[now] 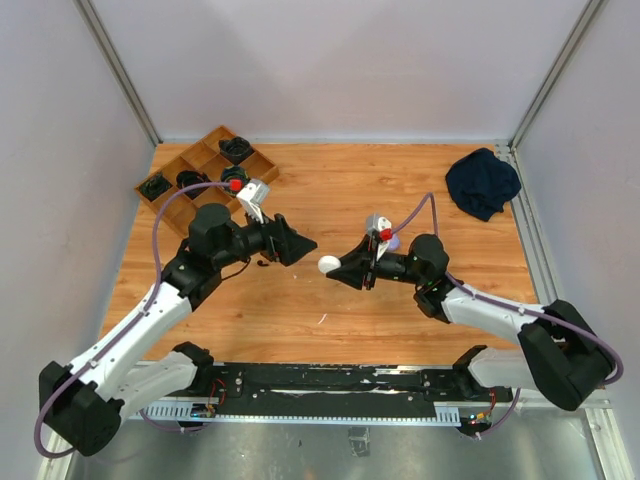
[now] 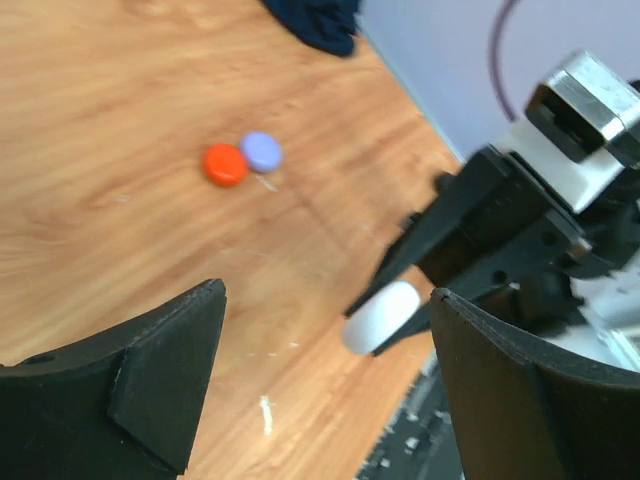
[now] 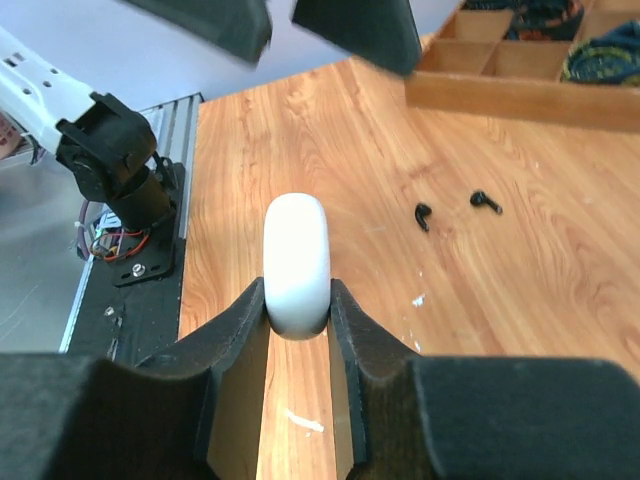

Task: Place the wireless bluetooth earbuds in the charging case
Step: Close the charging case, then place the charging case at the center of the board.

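The wooden tabletop (image 1: 400, 320) stands between pale grey walls, with a compartmented wooden tray (image 3: 520, 90) at its far left corner and a dark blue cloth (image 1: 482, 182) at the far right. Two tiny black earbuds (image 3: 424, 215) lie on the bare wood, close together but apart, near the left pincer (image 1: 300, 247), which is spread and empty. The right pincer (image 3: 297, 300) pinches a white charging case (image 3: 296, 250) edge-on above the wood. An orange case (image 2: 225, 164) and a lavender case (image 2: 262, 151) lie side by side.

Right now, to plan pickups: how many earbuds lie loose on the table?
2 black earbuds, on the wood near the wooden tray: one earbud, the other earbud beside it, apart. Others may be hidden under the arms.
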{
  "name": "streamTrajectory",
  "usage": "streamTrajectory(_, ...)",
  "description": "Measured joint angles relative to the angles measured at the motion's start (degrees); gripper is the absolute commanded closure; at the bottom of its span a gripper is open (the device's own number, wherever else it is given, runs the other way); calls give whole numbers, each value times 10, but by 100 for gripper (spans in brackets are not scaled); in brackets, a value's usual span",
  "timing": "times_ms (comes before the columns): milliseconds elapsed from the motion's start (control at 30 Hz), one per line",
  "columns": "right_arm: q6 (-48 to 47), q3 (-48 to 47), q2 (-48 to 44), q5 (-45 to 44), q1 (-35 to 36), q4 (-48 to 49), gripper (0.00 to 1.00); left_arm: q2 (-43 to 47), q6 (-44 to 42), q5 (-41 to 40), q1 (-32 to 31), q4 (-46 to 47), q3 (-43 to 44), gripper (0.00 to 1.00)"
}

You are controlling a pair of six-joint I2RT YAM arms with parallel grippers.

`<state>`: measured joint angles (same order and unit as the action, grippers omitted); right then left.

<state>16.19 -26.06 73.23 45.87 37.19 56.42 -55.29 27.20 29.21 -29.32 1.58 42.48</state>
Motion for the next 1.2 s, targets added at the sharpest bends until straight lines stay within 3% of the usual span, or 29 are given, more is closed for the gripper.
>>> streamTrajectory(233,-11,-37,-50,-66,-31,-238,86,57,-89,-188,0,-106,30,8)
streamTrajectory(567,4,-116,-1,-169,-75,-474,86,106,-177,-336,0,-156,33,6)
streamTrajectory(967,76,-278,225,-230,-93,-554,82,145,-208,-401,0,-154,-5,5)
streamTrajectory(1200,105,-314,291,-244,-95,-582,74,158,-210,-415,0,-154,-12,5)
